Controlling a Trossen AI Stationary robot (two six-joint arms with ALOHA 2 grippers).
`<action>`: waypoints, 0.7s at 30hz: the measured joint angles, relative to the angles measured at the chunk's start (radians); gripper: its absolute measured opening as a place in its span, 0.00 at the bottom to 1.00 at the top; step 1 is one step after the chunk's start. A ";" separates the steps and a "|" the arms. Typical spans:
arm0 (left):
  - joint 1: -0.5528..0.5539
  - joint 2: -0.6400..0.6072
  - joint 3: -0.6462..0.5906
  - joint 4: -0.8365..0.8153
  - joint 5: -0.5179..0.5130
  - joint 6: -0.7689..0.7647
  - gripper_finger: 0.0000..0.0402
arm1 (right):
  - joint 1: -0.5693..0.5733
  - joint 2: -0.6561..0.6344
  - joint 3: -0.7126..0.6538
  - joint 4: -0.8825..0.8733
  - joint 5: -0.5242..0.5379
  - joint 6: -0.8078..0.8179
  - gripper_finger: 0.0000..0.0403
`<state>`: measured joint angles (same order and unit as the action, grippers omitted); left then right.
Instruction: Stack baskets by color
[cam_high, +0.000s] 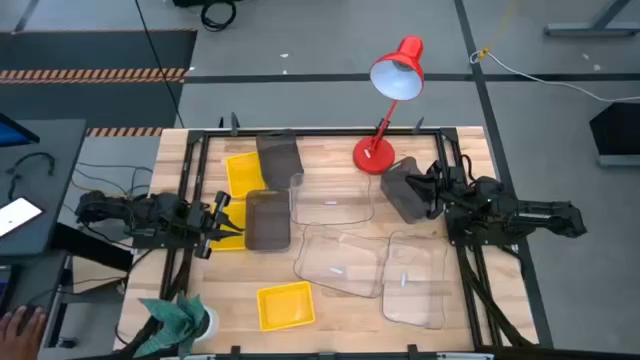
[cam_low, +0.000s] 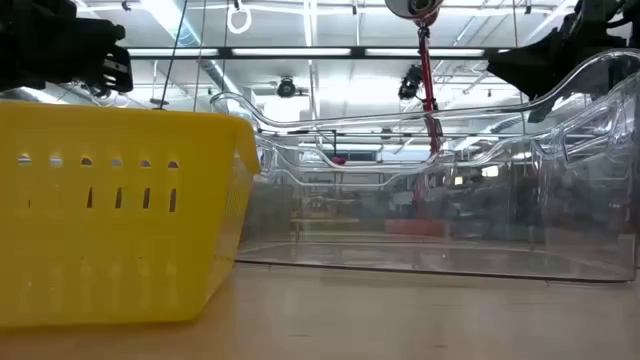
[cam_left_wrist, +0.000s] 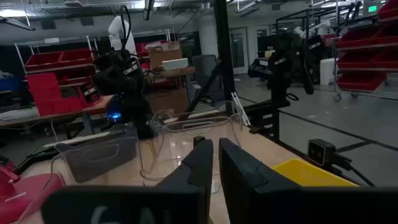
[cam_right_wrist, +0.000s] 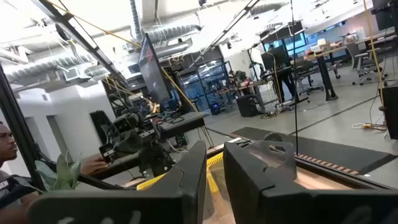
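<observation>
Baskets spread across the tabletop

Nearest, a bright yellow plastic basket sits at the near edge. Clear transparent baskets lie centre-right. Right gripper hovers over a dark grey basket. Left gripper, clenched, hovers over another yellow basket.

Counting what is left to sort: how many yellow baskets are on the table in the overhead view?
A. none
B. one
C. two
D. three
D: one yellow basket lies far on the left, one by the left gripper, one near the front edge.
</observation>
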<state>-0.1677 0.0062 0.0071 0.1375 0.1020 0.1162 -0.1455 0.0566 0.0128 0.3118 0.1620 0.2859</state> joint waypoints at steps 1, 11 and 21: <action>0.000 0.000 0.000 0.000 0.000 0.000 0.09 | 0.000 0.000 0.000 0.000 0.000 0.000 0.15; 0.000 0.000 0.000 0.000 0.000 0.000 0.06 | 0.000 0.000 0.000 0.000 0.000 0.000 0.15; 0.000 0.000 0.000 0.000 0.000 0.000 0.09 | 0.000 0.000 0.000 0.000 0.000 0.000 0.15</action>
<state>-0.1677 0.0063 0.0067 0.1372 0.1017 0.1162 -0.1455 0.0566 0.0131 0.3119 0.1623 0.2859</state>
